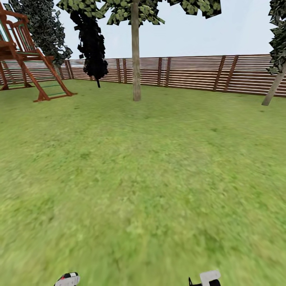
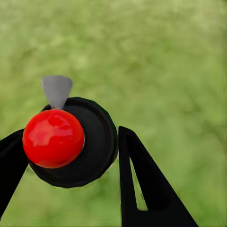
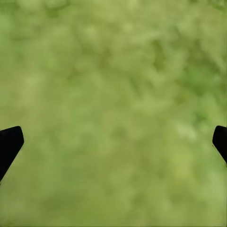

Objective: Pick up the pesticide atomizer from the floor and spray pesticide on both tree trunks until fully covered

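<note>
The left gripper (image 2: 71, 156) is clamped on the pesticide atomizer (image 2: 80, 146), whose dark round body sits between the two black fingers (image 2: 142, 184), its red top (image 2: 53, 138) and grey nozzle (image 2: 56, 90) showing over the lawn (image 2: 165, 61); the right gripper (image 3: 113, 142) hangs spread wide and empty. The nearer tree trunk (image 1: 136, 59) stands straight ahead, far across the grass before the wooden fence (image 1: 198, 73), and a second, leaning trunk (image 1: 274, 87) lies far right. I judge the next move a drive forward, since the bottle is well apart from both trunks, with the carrying arm on the left.
</note>
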